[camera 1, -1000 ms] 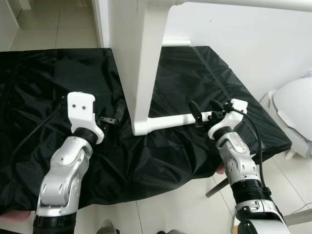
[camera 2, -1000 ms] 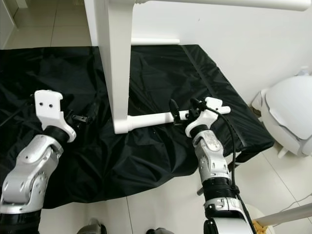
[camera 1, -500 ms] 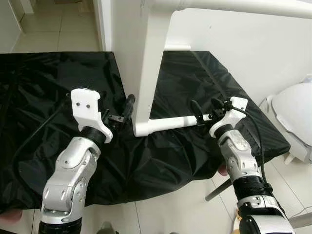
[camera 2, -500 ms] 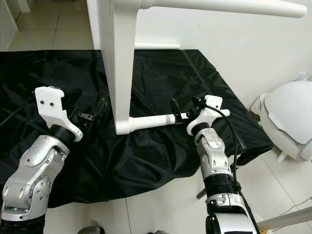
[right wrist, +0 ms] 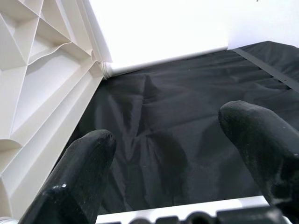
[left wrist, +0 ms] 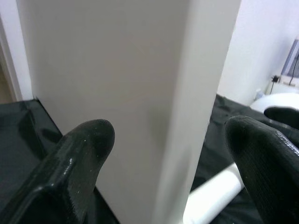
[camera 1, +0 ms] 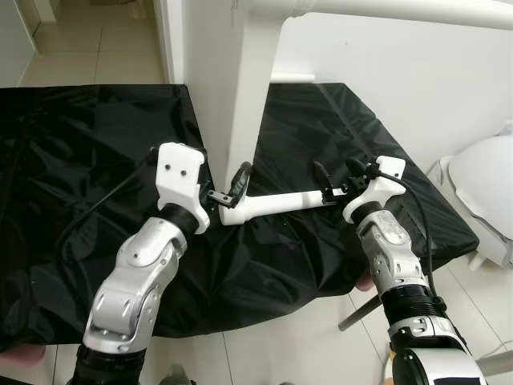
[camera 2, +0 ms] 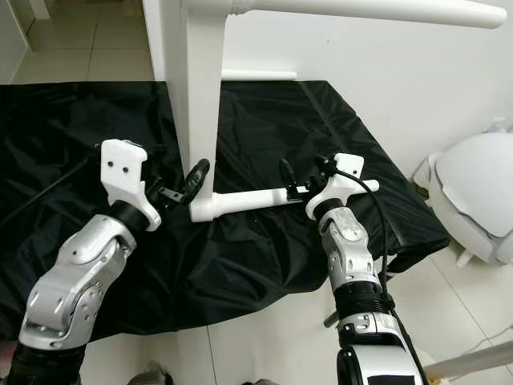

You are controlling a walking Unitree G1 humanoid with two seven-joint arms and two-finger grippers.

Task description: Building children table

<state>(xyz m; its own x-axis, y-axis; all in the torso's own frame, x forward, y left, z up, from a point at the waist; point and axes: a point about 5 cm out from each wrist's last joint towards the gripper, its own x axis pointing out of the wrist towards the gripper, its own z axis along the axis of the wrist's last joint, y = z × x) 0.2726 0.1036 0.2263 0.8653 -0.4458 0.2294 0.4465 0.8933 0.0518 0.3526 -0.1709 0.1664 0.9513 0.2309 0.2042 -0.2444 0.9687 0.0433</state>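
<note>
The white children's table [camera 1: 224,80] stands on its side on a black sheet [camera 1: 80,144]. One leg [camera 1: 385,10] sticks out high up, and a lower leg [camera 1: 276,203] lies along the sheet. My left gripper [camera 1: 228,188] is open at the panel's bottom corner, where the lower leg joins. In the left wrist view the panel's edge [left wrist: 173,93] stands between the spread fingers [left wrist: 88,144]. My right gripper [camera 1: 337,180] is open at the lower leg's middle, its fingers [right wrist: 93,154] apart above the leg.
A rounded white object [camera 1: 485,184] sits on the tiled floor [camera 1: 264,345] to the right of the sheet. A thin metal rod [camera 1: 357,311] lies by my right arm. A white wall rises behind the table.
My left arm has swung right across the sheet, bringing its open fingers up to the table panel's corner. The right gripper has stayed at the leg's middle.
</note>
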